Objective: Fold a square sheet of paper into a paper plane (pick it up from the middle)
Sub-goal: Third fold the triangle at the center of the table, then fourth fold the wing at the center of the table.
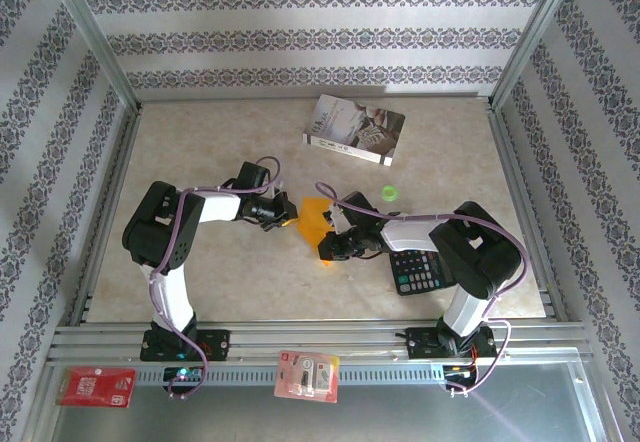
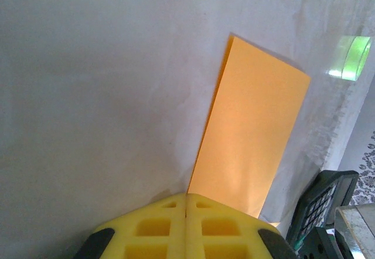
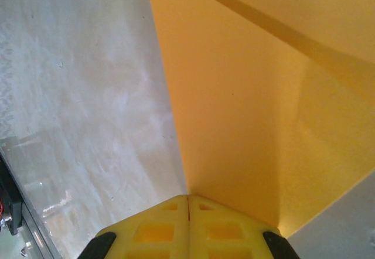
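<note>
**A:** How far along is the plane?

**B:** Early, I'd say. The paper [image 1: 313, 224] is at mid-table [image 1: 220, 142], between the two arms. In the left wrist view it reads as a narrow oblong, so it looks folded in half down the centre. The right wrist view shows a straight line across it, a crease or the edge of a layer. There is no pointed nose and no wings yet.

**A:** And the fingers?

**B:** Both pairs are clenched. The left fingers [image 2: 179, 218] meet at the seam, with a corner of the paper running into it. The right fingers [image 3: 180, 218] are the same, with the paper fanning out from their tips. I judge each to be pinching the paper. I can't tell whether it lies flat or is raised a little.

**A:** What's left?

**B:** Probably most of it: the nose corners, then the wing folds.

**A:** Any containers?

**B:** Nothing open that holds anything. The book [image 1: 355, 130], calculator [image 1: 420, 270] and a small green thing [image 1: 389, 193] sit loose on the table. Two sealed packs [image 1: 307, 375] lie on the near rail, and their contents are too small to make out.
</note>
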Robot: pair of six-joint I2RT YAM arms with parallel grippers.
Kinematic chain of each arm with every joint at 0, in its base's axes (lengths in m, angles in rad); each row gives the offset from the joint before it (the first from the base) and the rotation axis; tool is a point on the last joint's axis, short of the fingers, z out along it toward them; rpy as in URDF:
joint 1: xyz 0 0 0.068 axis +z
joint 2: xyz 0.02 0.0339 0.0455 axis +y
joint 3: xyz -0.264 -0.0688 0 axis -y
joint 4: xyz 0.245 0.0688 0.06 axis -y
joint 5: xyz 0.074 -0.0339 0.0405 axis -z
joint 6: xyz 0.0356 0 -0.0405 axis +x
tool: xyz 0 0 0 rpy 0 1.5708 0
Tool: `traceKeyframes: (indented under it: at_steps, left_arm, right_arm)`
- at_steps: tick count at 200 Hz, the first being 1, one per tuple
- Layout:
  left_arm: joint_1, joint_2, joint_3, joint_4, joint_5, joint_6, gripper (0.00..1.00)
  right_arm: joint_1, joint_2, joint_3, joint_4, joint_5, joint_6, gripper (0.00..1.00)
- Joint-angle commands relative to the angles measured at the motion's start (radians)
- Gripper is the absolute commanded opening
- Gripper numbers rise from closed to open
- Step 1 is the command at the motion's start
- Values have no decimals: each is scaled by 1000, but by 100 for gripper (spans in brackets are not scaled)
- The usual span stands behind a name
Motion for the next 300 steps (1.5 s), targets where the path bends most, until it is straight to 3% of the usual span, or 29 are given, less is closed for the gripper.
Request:
traceKeyframes:
  at_steps: [1,60,87,125,211,300]
  left_arm:
    - [58,17,13,-30,-130,23,6]
    - [39,-214,-115,-11,-115,-12,21]
    - [11,-348,-220,-10,-125,-29,28]
    - [-41,-452,-336,78,-103,-87,36]
    - [-143,-314,-289,100,-44,-80,48]
    - [-154,-226,-202,42,-20,-56,47]
  right_arm:
    - [-6,53,-59,-253,95,-33,0]
    - [75,-56,-13,-300,-34,-125,0]
    - [50,-165,2,-237,-76,-79,6]
    - [0,-220,26,-186,27,-12,13]
    - [-49,-38,91,-215,121,-9,4]
    - [-56,15,46,-185,129,-12,1]
